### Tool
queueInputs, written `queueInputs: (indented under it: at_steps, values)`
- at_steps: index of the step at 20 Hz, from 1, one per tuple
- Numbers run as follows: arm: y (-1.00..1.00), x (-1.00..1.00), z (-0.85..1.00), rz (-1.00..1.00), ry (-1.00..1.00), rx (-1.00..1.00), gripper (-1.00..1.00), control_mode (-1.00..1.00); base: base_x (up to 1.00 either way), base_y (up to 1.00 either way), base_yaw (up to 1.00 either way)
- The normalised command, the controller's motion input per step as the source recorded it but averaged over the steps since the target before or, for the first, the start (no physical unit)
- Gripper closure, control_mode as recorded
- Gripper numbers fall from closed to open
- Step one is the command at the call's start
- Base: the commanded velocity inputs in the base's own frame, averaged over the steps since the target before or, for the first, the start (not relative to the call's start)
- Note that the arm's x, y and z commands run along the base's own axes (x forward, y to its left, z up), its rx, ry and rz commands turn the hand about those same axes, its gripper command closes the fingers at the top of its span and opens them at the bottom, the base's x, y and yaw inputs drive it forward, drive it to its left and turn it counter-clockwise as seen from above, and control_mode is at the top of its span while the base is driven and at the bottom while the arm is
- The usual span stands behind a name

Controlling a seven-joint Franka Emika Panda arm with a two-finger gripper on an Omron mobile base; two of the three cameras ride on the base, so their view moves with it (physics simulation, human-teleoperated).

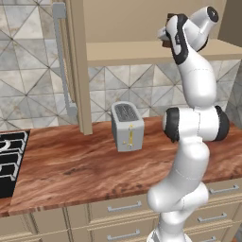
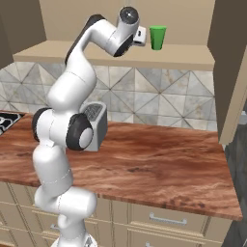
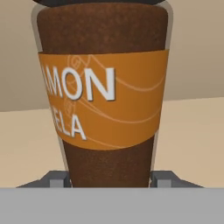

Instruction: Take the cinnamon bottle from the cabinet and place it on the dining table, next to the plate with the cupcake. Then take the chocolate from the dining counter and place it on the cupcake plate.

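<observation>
Cinnamon bottle [image 3: 103, 94] stands upright on the cabinet [image 1: 142, 49] shelf, its long axis vertical, directly ahead of the gripper [image 3: 109, 178] and between its two fingers. In the hand view the brown body with its orange label takes up most of the picture, and a grey fingertip [image 3: 54, 178] shows at each side of the bottle's base, just beside or touching the glass. Whether the pads have pinched the bottle or merely bracket it cannot be told. Judging from this, the coming move turns on drawing the bottle straight back off the shelf while it stays vertical, once the squeeze is firm.

From the left base view, only a sliver of dark bottle peeks out behind the wrist, above the toaster [image 1: 127, 126] on the counter. From the right base view the arm hides the bottle, but a green cup [image 2: 157, 37] appears on the same shelf, just beyond the hand, near enough to be knocked.
</observation>
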Motion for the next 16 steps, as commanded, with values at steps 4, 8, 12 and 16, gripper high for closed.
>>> queueInputs:
  at_steps: [4, 8, 12, 16]
  values:
    - [0.20, -0.43, 0.02, 0.01, -0.06, 0.05, 1.00, -1.00, 0.00, 0.00, 0.00]
    - [0.19, -0.67, 0.00, -0.02, 0.00, 0.04, 1.00, -1.00, 0.00, 0.00, 0.00]
    - [0.19, -0.63, 0.06, 0.00, 0.00, 0.01, 1.00, -1.00, 0.00, 0.00, 0.00]
    - [0.34, -0.73, 0.00, 0.03, 0.00, 0.00, 1.00, -1.00, 0.00, 0.00, 0.00]
